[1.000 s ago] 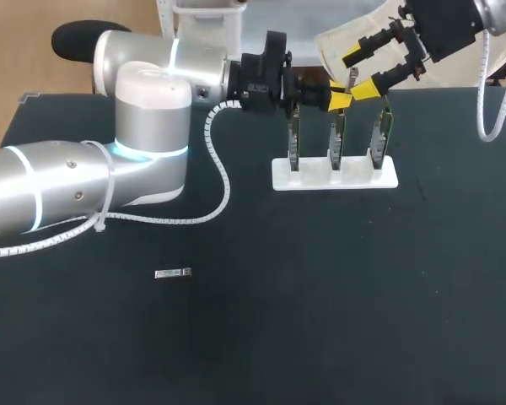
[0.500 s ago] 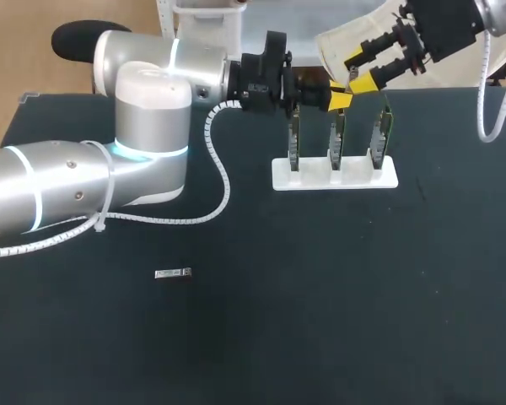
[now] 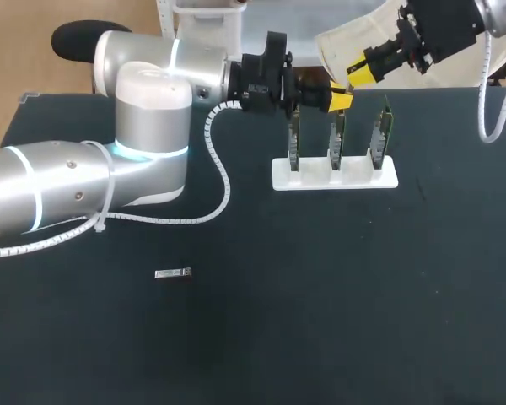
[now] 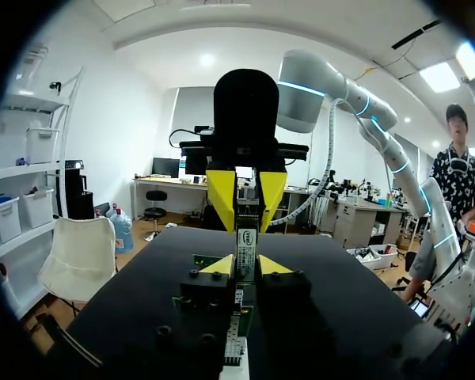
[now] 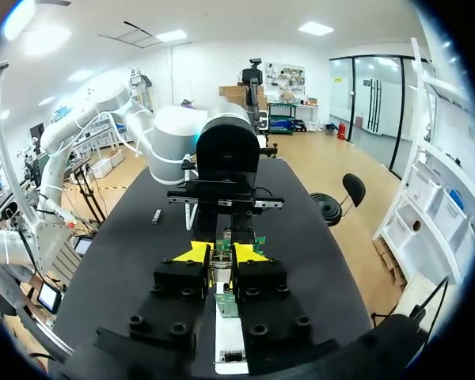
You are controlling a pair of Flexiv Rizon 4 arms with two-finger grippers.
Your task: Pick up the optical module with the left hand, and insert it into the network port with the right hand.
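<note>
Upper centre, your left gripper [image 3: 338, 99] and right gripper [image 3: 361, 72] both clamp the optical module [image 4: 246, 241]; network port [image 3: 336, 139] insertion not done.

High rear overview; wrist close-ups facing, sharing rack [image 3: 334, 173]

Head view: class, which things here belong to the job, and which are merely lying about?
Job: optical module, left gripper, right gripper, circuit boards in white stand.
Lying about: small grey piece alone on the table.
</note>
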